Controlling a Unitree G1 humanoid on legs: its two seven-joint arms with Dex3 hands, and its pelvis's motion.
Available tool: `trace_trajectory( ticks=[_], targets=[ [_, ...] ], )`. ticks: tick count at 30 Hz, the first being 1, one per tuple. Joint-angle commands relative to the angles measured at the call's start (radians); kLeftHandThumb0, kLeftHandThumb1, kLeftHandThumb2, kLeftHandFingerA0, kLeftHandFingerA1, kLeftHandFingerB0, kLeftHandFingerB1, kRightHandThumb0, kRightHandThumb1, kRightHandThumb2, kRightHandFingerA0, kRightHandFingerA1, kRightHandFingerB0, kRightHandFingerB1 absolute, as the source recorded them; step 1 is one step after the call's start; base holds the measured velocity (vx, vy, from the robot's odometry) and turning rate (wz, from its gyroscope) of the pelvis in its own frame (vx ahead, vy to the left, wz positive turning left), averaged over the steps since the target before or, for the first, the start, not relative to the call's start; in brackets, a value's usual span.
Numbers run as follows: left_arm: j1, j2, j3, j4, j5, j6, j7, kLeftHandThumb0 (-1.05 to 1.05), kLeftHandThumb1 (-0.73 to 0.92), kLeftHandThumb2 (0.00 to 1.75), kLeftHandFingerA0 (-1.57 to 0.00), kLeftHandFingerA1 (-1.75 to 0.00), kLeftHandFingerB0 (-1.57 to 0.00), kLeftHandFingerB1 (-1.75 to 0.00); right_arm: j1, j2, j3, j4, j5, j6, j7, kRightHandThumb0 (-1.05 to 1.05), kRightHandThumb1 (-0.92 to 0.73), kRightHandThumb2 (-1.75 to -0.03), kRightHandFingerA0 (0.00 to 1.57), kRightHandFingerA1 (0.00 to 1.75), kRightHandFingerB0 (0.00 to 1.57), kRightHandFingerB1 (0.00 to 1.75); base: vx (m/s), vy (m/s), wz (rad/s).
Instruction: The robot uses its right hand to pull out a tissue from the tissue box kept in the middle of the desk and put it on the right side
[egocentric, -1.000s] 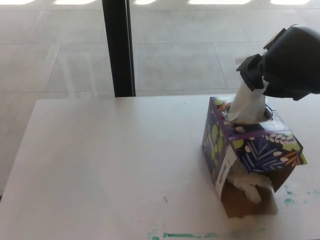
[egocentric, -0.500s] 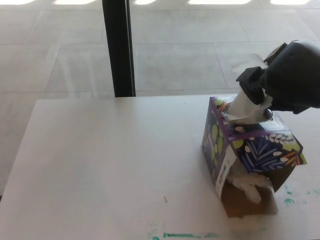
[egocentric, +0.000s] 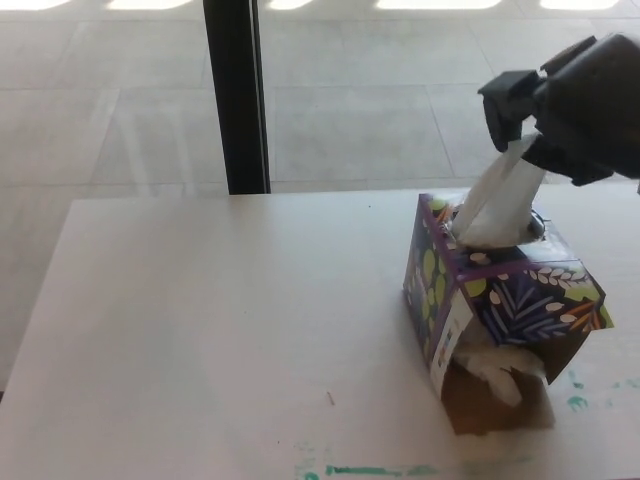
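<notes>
Head view: tissue (egocentric: 498, 205) was gripped by right hand (egocentric: 575, 105) at upper right, stretched diagonally down-left into tissue box (egocentric: 500, 300); left hand unseen.

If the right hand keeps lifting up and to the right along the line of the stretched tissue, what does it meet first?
Nothing, as far as the head view shows: above the right hand lies only open space over the floor beyond the desk. The tissue trails from the tissue box. Depth is unclear.
</notes>
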Motion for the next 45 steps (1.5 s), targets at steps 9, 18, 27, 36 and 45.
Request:
trace_trajectory(
  ticks=[9, 18, 27, 36, 45],
  targets=[
    [0.015, 0.012, 0.019, 0.004, -0.021, -0.019, 0.001, -1.05, 0.91, 0.92, -0.77, -1.23, -0.51, -1.07, -0.047, 0.458, -0.503, -0.159, 0.684, 0.675, 0.195, -0.18, -0.38, -1.38, 1.02, 1.75, 0.86, 1.59, 0.00, 0.000, 0.00],
    [0.025, 0.008, 0.014, 0.000, -0.013, -0.035, 0.011, -1.05, 0.92, 0.94, -0.78, -1.23, -0.51, -1.09, -0.042, 0.482, -0.555, -0.104, 0.661, 0.524, 0.122, -0.26, -0.33, -1.47, 1.10, 1.72, 0.93, 1.53, 0.00, 0.000, 0.00],
    [0.031, 0.008, 0.023, 0.001, -0.023, -0.021, 0.006, -1.05, 0.92, 0.97, -0.79, -1.23, -0.52, -1.04, -0.139, 0.468, -0.618, -0.053, 0.628, 0.508, 0.086, -0.31, -0.40, -1.42, 1.07, 1.73, 0.90, 1.55, 0.00, 0.000, 0.00],
    [0.038, 0.003, 0.032, 0.008, -0.024, -0.022, 0.011, -1.05, 0.92, 0.92, -0.77, -1.22, -0.49, -1.03, -0.233, 0.485, -0.691, -0.049, 0.642, 0.577, 0.050, -0.25, -0.39, -1.44, 1.08, 1.75, 0.91, 1.53, 0.00, 0.000, 0.00],
    [0.044, 0.007, 0.027, 0.000, -0.013, -0.025, 0.013, -1.05, 0.92, 0.93, -0.77, -1.23, -0.50, -1.07, -0.302, 0.481, -0.726, -0.002, 0.657, 0.585, 0.028, -0.27, -0.30, -1.46, 1.10, 1.75, 0.90, 1.59, 0.00, 0.000, 0.00]
  ],
)
